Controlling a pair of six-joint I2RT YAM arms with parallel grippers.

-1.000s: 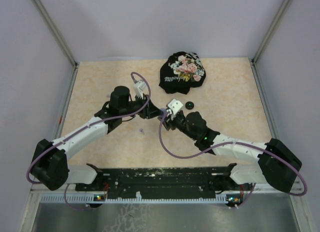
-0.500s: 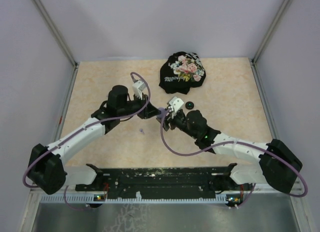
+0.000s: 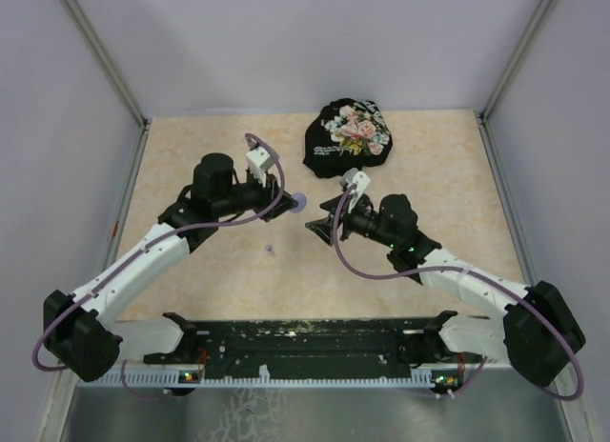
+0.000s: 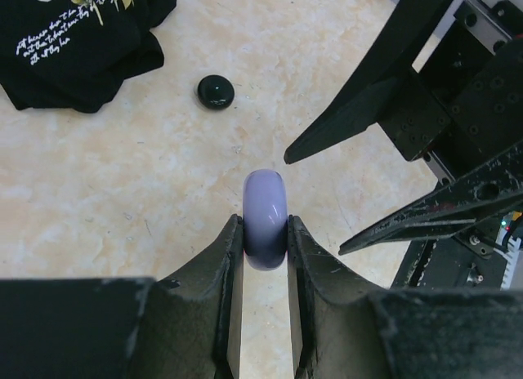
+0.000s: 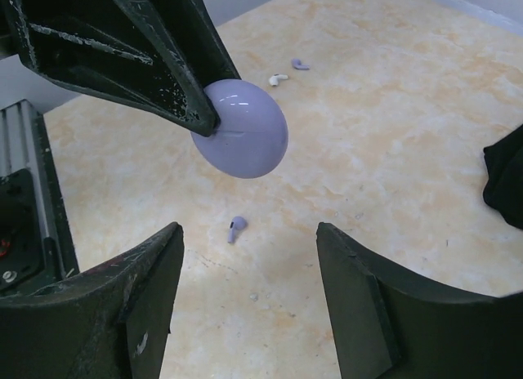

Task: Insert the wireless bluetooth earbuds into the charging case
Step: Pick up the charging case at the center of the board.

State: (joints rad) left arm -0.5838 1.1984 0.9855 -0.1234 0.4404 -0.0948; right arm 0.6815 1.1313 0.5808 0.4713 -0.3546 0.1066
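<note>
My left gripper (image 3: 294, 203) is shut on a round lavender charging case (image 4: 265, 219), closed and held edge-on above the table; it also shows in the right wrist view (image 5: 242, 129). My right gripper (image 3: 319, 231) is open and empty, facing the case from a short gap, its fingers (image 4: 359, 109) apart from it. One lavender earbud (image 5: 236, 228) lies on the table below the case, also seen from above (image 3: 271, 251). A white earbud (image 5: 279, 79) and another lavender earbud (image 5: 300, 65) lie farther off. I see no black earbuds.
A black floral cloth (image 3: 348, 135) lies at the back of the table. A small black puck (image 4: 216, 91) sits on the table just in front of it. Grey walls close in the table on three sides.
The two grippers were close together around the case; now they are apart. The right arm has drawn back to the right and the left arm has moved left and back with the case.
</note>
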